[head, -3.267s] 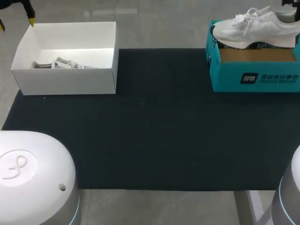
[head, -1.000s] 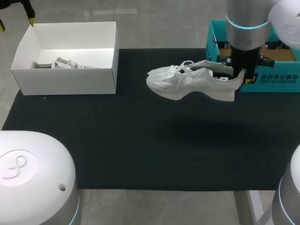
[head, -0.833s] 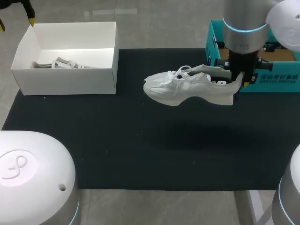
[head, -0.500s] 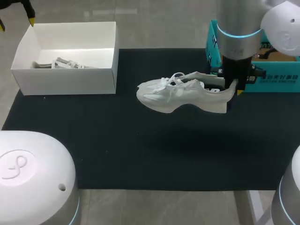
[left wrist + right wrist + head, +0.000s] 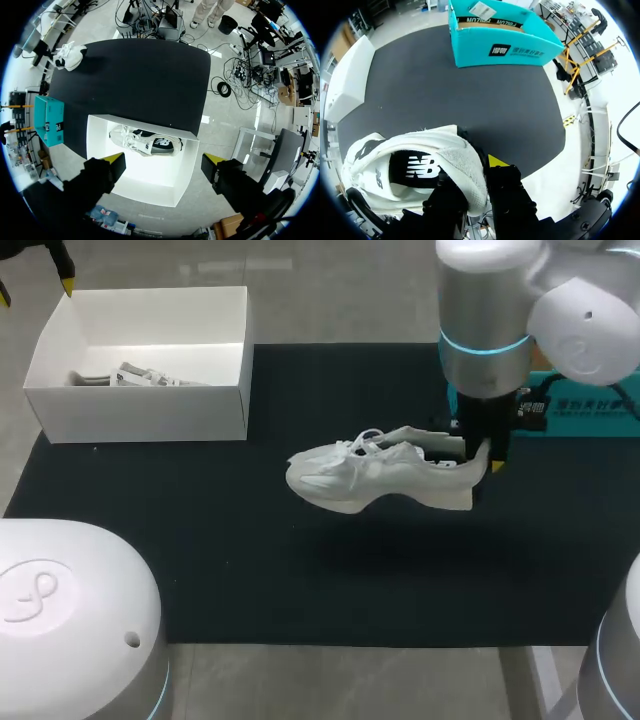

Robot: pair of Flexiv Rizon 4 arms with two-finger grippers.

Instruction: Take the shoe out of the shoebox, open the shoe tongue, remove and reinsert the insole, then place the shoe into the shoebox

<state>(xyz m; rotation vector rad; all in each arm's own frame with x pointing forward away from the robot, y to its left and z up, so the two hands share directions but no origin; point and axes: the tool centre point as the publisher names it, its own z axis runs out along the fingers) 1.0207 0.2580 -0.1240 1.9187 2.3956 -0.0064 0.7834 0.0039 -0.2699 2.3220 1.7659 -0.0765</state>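
The shoe (image 5: 380,473) was out of the teal box (image 5: 585,408), held over the mat (image 5: 250,570) just beside it by the right gripper (image 5: 480,455), which was clamped on the heel. Next, I reckoned, it wanted setting down near that box for the tongue work. The left gripper (image 5: 162,165) hung spread, well away from the box. The right wrist view showed the heel pinched between the fingers; overhead, it showed too.

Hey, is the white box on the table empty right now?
No, the left wrist view shows a white shoe lying inside the white box.
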